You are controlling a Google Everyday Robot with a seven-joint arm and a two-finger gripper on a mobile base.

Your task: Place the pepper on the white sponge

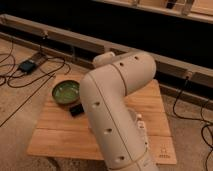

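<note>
step: cannot place it, pick or carry by my judgement | gripper: hidden behind my bulky white arm (112, 100), grip cannot tell | small dark-red pepper, whitish sponge block: both unseen | wooden slat table (55, 135): round green bowl (66, 93) at 10 o'clock, flat black rectangle (76, 110) at its 5 o'clock | next: locate sponge first

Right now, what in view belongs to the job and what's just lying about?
Job: arm, filling the foreground; gripper, pepper and white sponge not in view, maybe behind it.
Lying about: green bowl, small black object beside it on the wooden table; cables on the floor.
</note>
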